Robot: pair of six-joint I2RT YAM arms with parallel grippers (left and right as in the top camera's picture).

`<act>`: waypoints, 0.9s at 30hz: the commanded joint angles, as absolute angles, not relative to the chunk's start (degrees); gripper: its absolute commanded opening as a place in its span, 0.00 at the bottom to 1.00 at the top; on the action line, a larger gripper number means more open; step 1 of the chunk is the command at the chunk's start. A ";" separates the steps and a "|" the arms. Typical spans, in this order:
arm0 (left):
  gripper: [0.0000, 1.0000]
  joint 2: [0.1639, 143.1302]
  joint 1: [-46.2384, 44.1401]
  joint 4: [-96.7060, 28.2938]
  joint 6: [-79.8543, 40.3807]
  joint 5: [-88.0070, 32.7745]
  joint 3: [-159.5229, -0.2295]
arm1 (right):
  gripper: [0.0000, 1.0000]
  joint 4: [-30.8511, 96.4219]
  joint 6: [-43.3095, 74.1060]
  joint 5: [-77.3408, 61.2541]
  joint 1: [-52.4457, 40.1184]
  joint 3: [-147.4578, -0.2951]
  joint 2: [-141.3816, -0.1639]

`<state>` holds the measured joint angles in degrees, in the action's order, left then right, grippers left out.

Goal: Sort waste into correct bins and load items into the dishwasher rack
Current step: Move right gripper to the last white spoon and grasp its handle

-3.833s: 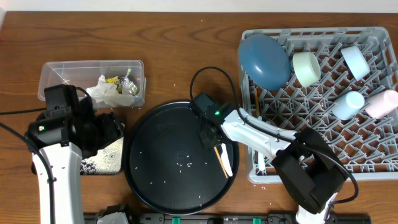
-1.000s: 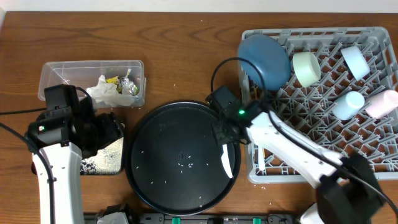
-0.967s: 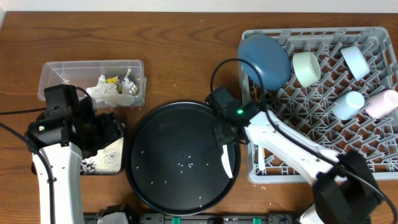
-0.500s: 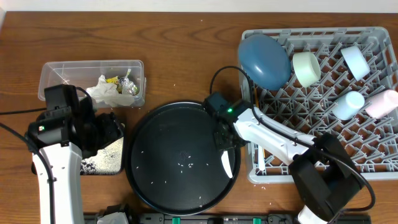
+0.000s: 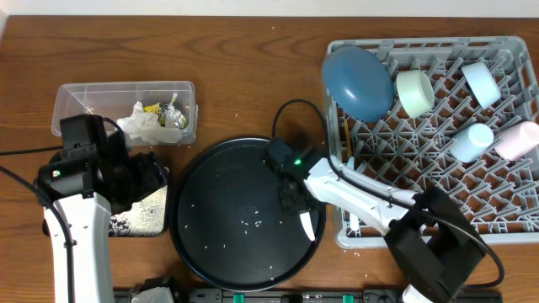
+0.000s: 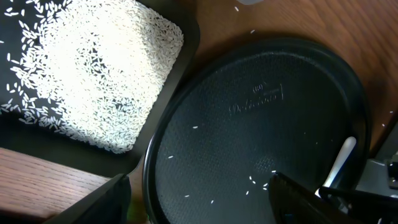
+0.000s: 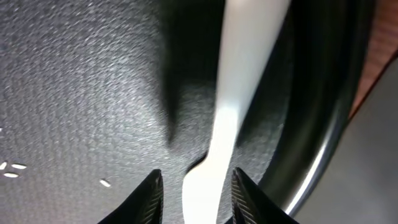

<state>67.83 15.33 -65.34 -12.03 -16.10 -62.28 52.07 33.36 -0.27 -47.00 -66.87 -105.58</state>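
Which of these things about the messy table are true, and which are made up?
1. The white utensil lies on the round black tray. True.
2. The blue plate sits in the clear tub. False: it stands in the grey rack.
3. A heap of rice lies in the shallow black tray. True.
4. The left hand holds the tissue. False: that hand is open and empty, and the tissue is in the clear tub.

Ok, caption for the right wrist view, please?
Right gripper open astride a white plastic utensil lying on the round black tray.
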 commanded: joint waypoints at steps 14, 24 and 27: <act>0.72 68.16 15.57 -65.32 -12.36 -15.38 -62.11 | 0.33 51.42 37.69 2.98 -47.92 -66.70 -110.21; 0.72 68.16 15.57 -65.32 -12.36 -15.38 -62.11 | 0.23 51.18 37.67 2.76 -47.86 -66.70 -111.02; 0.72 68.16 15.57 -65.32 -12.36 -15.38 -62.11 | 0.20 51.09 37.67 2.76 -47.86 -66.70 -111.02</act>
<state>67.83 15.33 -65.34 -12.03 -16.10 -62.28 51.03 37.04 0.91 -47.64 -67.13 -109.03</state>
